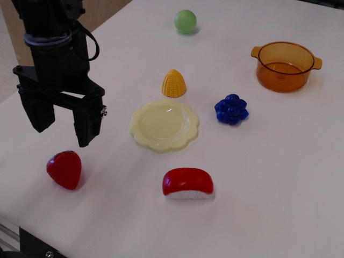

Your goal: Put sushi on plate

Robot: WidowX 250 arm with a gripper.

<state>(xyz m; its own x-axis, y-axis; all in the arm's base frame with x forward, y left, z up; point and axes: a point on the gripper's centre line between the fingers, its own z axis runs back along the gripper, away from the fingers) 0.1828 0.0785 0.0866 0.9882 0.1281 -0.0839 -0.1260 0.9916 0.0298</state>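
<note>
The sushi (187, 184), a glossy red dome on a white ridged base, lies on the white table near the front centre. The pale yellow plate (164, 126) with a scalloped rim sits empty just behind it, in the middle of the table. My black gripper (63, 128) hangs at the left, well left of the plate and above the strawberry. Its two fingers (87, 126) point down, spread apart, with nothing between them.
A red strawberry (64, 169) lies below the gripper. A yellow corn piece (174, 83) stands behind the plate, blue grapes (231, 109) to its right, an orange see-through pot (284, 66) at the back right, a green ball (185, 21) at the back.
</note>
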